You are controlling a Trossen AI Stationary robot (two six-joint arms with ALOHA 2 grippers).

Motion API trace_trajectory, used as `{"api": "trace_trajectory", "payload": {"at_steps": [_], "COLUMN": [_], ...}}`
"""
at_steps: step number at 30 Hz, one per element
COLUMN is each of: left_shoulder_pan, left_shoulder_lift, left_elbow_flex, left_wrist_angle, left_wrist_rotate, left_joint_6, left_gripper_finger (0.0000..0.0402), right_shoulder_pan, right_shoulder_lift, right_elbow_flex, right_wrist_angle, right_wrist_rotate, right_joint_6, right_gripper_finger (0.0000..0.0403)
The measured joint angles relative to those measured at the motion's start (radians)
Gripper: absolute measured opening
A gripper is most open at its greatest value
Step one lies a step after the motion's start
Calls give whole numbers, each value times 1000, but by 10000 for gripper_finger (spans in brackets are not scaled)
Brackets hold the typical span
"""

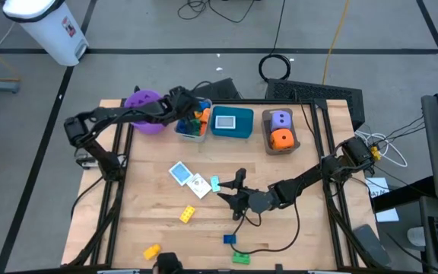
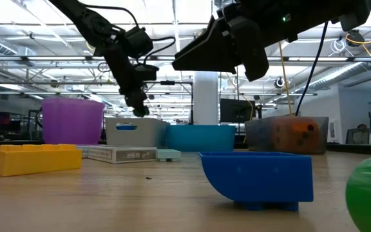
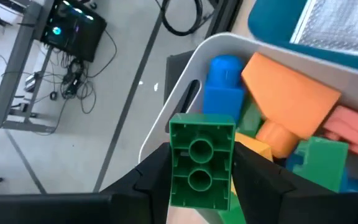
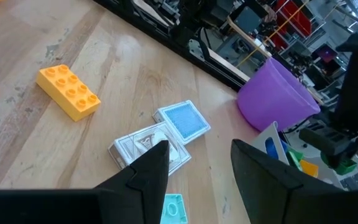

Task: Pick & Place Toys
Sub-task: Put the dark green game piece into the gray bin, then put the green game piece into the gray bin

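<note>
My left gripper is shut on a green brick over the grey bin, which holds blue, orange, green and pink bricks. My right gripper is open and empty above the table's middle; in its wrist view a small teal piece lies flat between the fingers, lower down. Two cards and a yellow brick lie flat on the table beyond. The purple and orange dice sit in the brown bin. My left gripper pinches the green brick by its two long sides between the two fingers. The brick's hollow underside with two round tubes faces the wrist camera. The fingers slant down from above. The brick is lifted clear, over the bin's near rim.
The purple bucket stands left of the grey bin and the teal bin right of it. A yellow brick, an orange-yellow brick, a blue brick and a green brick lie toward the near edge.
</note>
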Motion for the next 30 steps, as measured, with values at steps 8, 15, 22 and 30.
{"api": "trace_trajectory", "payload": {"at_steps": [8, 15, 22, 30], "left_shoulder_pan": [6, 6, -10, -25], "left_shoulder_lift": [2, 2, -45, -209], "left_elbow_flex": [0, 0, 0, 0], "left_wrist_angle": [17, 19, 78, 87], "left_wrist_rotate": [-38, -41, -82, 116], "left_joint_6": [5, 7, 51, -91], "left_gripper_finger": [198, 212, 213, 214], "right_shoulder_pan": [0, 0, 0, 0], "right_shoulder_lift": [0, 0, 0, 0], "right_elbow_flex": [0, 0, 0, 0], "right_wrist_angle": [-19, -26, -27, -40], "right_wrist_rotate": [0, 0, 0, 0], "right_joint_6": [4, 23, 23, 63], "right_gripper_finger": [167, 167, 167, 167]}}
